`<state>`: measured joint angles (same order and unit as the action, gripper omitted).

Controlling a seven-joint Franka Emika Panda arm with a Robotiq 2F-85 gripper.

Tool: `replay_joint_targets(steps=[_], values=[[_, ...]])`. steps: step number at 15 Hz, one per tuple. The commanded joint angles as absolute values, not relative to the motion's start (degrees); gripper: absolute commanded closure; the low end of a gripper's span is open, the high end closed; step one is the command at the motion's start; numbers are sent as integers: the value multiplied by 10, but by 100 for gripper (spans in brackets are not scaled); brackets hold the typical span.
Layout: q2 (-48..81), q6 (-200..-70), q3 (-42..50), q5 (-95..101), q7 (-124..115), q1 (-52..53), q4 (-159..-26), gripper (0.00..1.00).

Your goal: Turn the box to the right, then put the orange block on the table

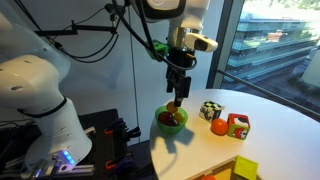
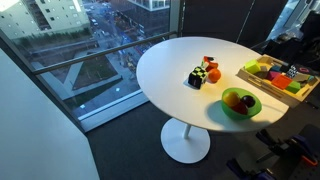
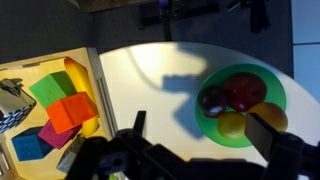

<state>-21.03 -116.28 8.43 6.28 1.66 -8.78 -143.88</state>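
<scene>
Hovering directly over a green bowl [image 2: 240,114] of fruit, the claw [image 1: 178,97] hangs well clear of the counter [image 3: 150,80]. In the wrist view its jaws are spread wide and there is nothing between them.

Off to one side of the claw, near the bowl but not touching it, lies the box [image 3: 99,90], a low wooden-rimmed tray packed with coloured pieces. The orange block [image 3: 68,113] sits inside it, wedged among green, yellow and pink neighbours (a blue piece shows in the corner too).

Farther out, on the other side of the bowl from the box, a black-and-white cube [image 1: 209,110] and a red cube [image 1: 237,125] stand close together with a small orange ball [image 1: 218,127] between them. None of these belongs to the job.

As I judge it, the first step is not yet begun: the box looks untouched and the claw is not over it. The next move calls for travelling sideways to the box, coming down against one of its walls or corners, and swinging it round to the right without tipping the pieces out. Only then comes a narrow pinch on the orange block, which has little room around it.
</scene>
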Motion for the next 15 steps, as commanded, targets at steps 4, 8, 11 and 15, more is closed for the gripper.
replay_joint_targets(steps=[4,8,11,15], values=[[-210,-1162,83,62,17,-89,-1438,0],[-196,-1169,87,75,15,-98,-1442,0],[-183,-1173,94,83,15,-110,-1444,0],[-167,-1180,106,107,13,-129,-1448,0]])
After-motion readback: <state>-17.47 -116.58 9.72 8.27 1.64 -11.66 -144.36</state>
